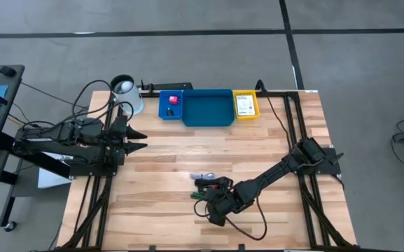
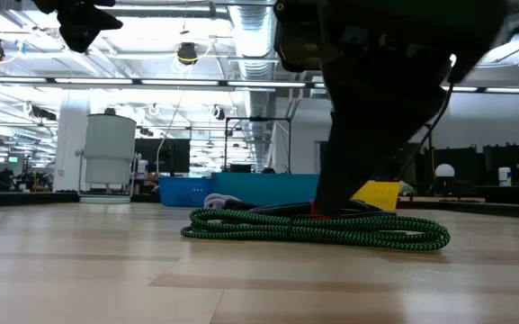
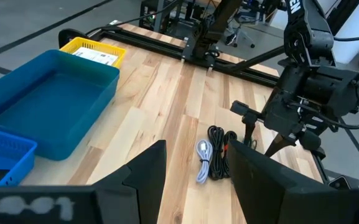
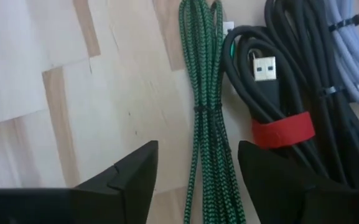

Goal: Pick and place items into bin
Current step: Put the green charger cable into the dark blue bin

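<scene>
Four cable bundles lie side by side on the wooden table: a green braided one (image 4: 204, 106), a black one with a red strap (image 4: 283, 132), a second black one and a pale silvery one (image 4: 353, 50). My right gripper (image 4: 198, 180) is open and slants down over them (image 1: 212, 206), one finger on each side of the green cable (image 2: 317, 229). My left gripper (image 3: 195, 180) hangs open above the table's left side (image 1: 135, 140), holding nothing. A pink-red cube (image 1: 173, 101) lies in the small blue basket and a white card (image 1: 244, 105) in the yellow bin. My right gripper comes at the cable pile from above, slanting, with the green cable (image 4: 199, 143) running along between its open fingers. One fingertip (image 4: 279, 180) stands over a black cable. Whether either finger touches a cable, I cannot tell.
Along the far edge stand the small blue basket (image 1: 164, 112), a large blue bin (image 1: 207, 120) and a yellow bin (image 1: 237, 105). A white cup (image 1: 126, 94) stands at the far left. Black frame rails (image 1: 293, 119) run down the table's right side. Bare wood spreads around the cables.
</scene>
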Controlling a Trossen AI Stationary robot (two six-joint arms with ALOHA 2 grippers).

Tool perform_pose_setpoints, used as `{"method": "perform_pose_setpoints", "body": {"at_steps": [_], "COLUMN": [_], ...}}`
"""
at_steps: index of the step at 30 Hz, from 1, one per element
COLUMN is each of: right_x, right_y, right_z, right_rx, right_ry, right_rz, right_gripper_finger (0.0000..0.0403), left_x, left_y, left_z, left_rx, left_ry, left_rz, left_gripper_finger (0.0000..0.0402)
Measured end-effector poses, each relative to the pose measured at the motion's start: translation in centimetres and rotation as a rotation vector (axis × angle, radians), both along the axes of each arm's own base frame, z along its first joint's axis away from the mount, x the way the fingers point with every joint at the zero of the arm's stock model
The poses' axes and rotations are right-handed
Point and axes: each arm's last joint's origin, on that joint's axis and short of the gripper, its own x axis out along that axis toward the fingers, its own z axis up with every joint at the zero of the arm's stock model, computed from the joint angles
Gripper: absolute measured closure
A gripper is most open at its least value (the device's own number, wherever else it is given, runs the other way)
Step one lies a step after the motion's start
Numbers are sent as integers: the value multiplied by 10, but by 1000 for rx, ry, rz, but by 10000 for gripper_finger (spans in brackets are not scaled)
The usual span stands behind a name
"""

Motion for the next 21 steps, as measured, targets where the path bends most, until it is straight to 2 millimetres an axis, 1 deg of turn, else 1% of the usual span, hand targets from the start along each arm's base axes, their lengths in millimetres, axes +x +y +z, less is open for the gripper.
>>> {"method": "perform_pose_setpoints", "body": {"at_steps": [5, 11, 17, 21], "right_x": [-2, -6, -9, -10], "right_y": [-1, -3, -7, -7], "right_z": [-4, -10, -15, -16], "right_rx": [-4, -8, -12, -4], "right_ry": [10, 31, 51, 57], "right_rz": [0, 2, 0, -8], "right_gripper_finger": [177, 186, 204, 233], "left_x": [0, 0, 0, 0], "left_y": [0, 0, 0, 0], "left_z": [0, 0, 0, 0], "left_rx": [0, 1, 1, 2], "left_ry": [0, 0, 0, 0], "left_rz": [0, 1, 1, 1], "left_gripper_finger": [242, 242, 242, 242]}}
